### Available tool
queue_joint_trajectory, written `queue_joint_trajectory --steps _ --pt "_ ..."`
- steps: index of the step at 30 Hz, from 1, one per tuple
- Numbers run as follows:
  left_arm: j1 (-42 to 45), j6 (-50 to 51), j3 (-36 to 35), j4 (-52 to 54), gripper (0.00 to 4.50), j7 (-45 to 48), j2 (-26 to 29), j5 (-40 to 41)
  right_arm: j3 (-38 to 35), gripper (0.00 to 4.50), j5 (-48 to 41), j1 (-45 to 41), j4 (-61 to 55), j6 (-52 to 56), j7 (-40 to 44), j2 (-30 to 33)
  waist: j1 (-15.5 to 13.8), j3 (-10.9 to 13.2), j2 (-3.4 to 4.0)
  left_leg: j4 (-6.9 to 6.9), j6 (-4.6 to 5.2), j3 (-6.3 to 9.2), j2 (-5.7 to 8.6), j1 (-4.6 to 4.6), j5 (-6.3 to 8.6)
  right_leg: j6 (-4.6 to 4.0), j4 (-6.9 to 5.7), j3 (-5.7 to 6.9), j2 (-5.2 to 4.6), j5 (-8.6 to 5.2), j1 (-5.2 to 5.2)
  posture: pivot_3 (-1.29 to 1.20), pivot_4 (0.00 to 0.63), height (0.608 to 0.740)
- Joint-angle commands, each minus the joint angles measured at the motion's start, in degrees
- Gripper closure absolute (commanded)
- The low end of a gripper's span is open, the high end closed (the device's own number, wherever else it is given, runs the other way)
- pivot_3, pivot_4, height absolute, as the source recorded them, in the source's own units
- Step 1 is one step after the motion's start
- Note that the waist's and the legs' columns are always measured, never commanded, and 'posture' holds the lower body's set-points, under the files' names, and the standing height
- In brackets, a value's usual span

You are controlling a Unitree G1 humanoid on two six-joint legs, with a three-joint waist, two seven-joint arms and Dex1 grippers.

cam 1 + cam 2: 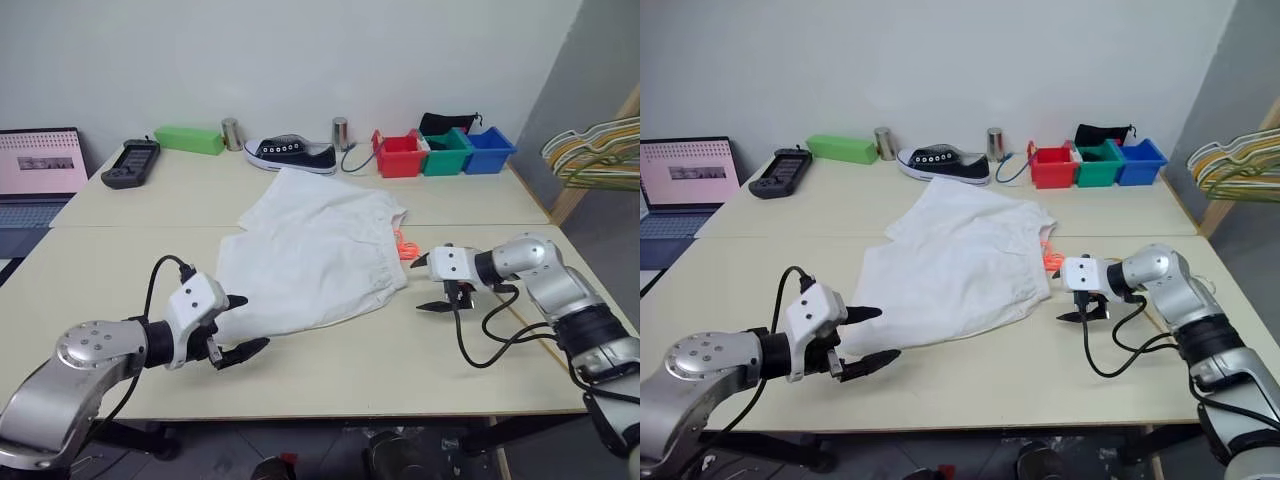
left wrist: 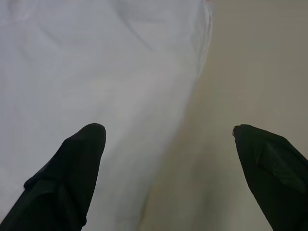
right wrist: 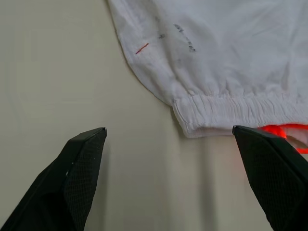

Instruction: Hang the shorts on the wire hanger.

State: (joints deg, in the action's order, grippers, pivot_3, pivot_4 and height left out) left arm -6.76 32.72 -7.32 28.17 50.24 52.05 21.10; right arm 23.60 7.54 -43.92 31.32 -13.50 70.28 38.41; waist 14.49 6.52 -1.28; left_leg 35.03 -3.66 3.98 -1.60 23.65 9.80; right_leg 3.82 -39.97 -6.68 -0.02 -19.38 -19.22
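The pale counter is seen spread across the scene, with the white shorts laid flat and rumpled near its middle, one leg reaching toward the back and the elastic waistband turned toward the robot's right. A bright orange cord is seen poking out at the waistband edge. A bunch of pastel hangers is seen off the counter's right end. A laptop is placed at the far left, and a black shoe along the back edge, with red, green and blue bins further to the right. The left gripper is held at the near-left edge of the shorts, its fingers spread wide apart with nothing between them. The right gripper is poised just beside the waistband corner, fingers likewise wide apart and empty.
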Motion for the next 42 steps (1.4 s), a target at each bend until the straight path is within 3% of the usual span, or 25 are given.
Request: queue_joint_trajectory --steps 1,12,14,20,30,35,38,42 --pt "-1.55 -6.94 2.13 -4.85 0.0 -1.47 -1.32 -5.25 1.42 0.05 4.08 -5.78 9.93 -7.25 -3.68 -4.35 -0.09 -0.09 -0.01 0.0 0.0 0.02 0.0 -0.02 0.0 0.03 0.0 0.01 0.0 -0.02 0.03 -0.08 0.0 0.74" --pt "3.6 -16.63 6.4 -21.15 0.0 -3.39 -7.63 -11.63 4.67 0.05 13.0 -13.84 29.68 -17.06 -10.09 -10.73 -1.95 -0.86 0.01 0.0 0.04 0.18 0.04 -0.13 -0.02 -0.09 -0.02 0.1 0.03 0.11 0.14 -0.05 0.0 0.74" --pt "4.8 -17.85 7.48 -23.6 0.0 -2.54 -8.05 -12.33 4.53 0.42 13.51 -14.66 31.93 -17.59 -9.86 -11.24 -2.19 -1.09 0.04 -0.01 0.04 0.24 0.02 -0.16 -0.02 -0.09 -0.03 0.14 0.05 0.11 0.17 -0.05 0.0 0.74" --pt "7.71 -20.9 8.39 -27.7 1.19 -1.44 -8.37 -13.37 4.06 1.9 14.34 -16.25 35.05 -18.61 -10.45 -12.15 -2.49 -1.12 0.01 -0.1 0.02 0.24 0.04 -1.24 -0.01 -0.15 0.03 0.11 0.04 -0.22 1.05 -0.05 0.0 0.74" --pt "8.08 -22.87 7.41 -28.53 3.43 0.25 -6.78 -13.83 3.43 4.39 15.53 -15.97 36.75 -18.84 -12.61 -12.37 -2.73 -1.12 0.03 -0.12 0.03 0.3 0.04 -1.23 -0.01 0.0 0.01 0.12 0.05 0.0 1.05 -0.05 0.0 0.74" --pt "8.14 -23.9 6.85 -29.08 4.47 0.3 -6.1 -14.77 2.09 4.5 14.03 -14.87 35.05 -19.11 -10.6 -11.97 -2.93 -1.12 0.03 -0.14 0.03 0.3 0.03 -1.18 -0.01 -0.11 0.01 0.12 0.05 -0.06 1.05 -0.05 0.0 0.74" --pt "6.53 -23.76 6.28 -27.8 4.47 1.71 -4.13 -14.7 1.67 4.5 12.11 -11.0 29.02 -19.34 -5.91 -10.4 -3.09 -1.12 0.03 -0.19 0.03 0.3 0.01 -1.15 -0.01 -0.17 0.01 0.13 0.05 -0.1 1.02 -0.05 0.0 0.74" --pt "3.38 -24.13 4.35 -25.28 4.47 5.47 -0.26 -13.35 0.6 4.5 4.34 -0.41 9.63 -10.85 6.84 -5.59 -3.47 -1.17 0.0 -0.23 0.01 0.41 -0.02 -1.0 0.01 -0.16 0.03 0.23 0.06 -0.21 0.98 -0.05 0.0 0.74"
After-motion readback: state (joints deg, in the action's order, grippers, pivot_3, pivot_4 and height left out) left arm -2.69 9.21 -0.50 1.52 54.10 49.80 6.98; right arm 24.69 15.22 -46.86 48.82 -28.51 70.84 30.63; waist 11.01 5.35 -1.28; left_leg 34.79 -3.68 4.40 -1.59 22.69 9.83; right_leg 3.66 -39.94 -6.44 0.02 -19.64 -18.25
